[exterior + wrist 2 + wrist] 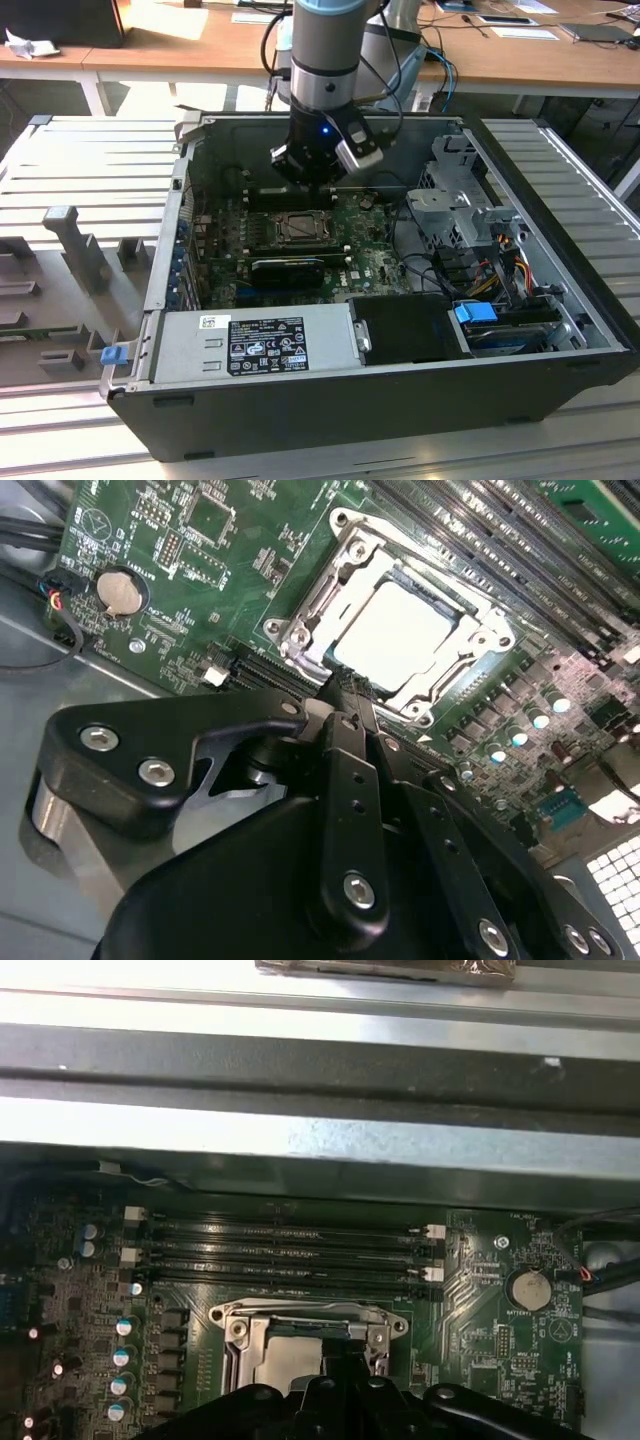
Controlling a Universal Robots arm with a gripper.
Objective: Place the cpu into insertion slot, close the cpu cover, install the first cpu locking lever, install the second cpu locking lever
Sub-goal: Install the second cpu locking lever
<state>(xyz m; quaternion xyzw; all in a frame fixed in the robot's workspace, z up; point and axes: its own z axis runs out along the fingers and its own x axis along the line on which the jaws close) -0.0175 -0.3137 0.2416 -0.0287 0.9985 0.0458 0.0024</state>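
1. Second wrist view: the cpu [400,630] lies flat in the insertion slot [345,675], its pale face showing through the window of the cpu cover [475,630], which looks folded down over it.
2. The gripper [345,695] sits directly beside the socket's edge, its tips meeting the frame at the side nearest the camera; the chip lies just beyond the tips, and the jaws point down at the board beside it.
3. The jaws look pressed together into one narrow tip, holding nothing; the very ends blur against the metal frame, so whether they touch a locking lever I cannot tell.
4. In the first wrist view, the cover [250,1325] and chip [290,1360] are partly cut off by the gripper's black body [335,1385]; memory slots [290,1250] run just past the socket and a coin battery [528,1287] sits to one side.
5. In the exterior view, the arm [320,60] hangs over the open computer case [560,290], with the gripper [312,172] just on the far side of the socket [300,228]; levers there are too small to make out.
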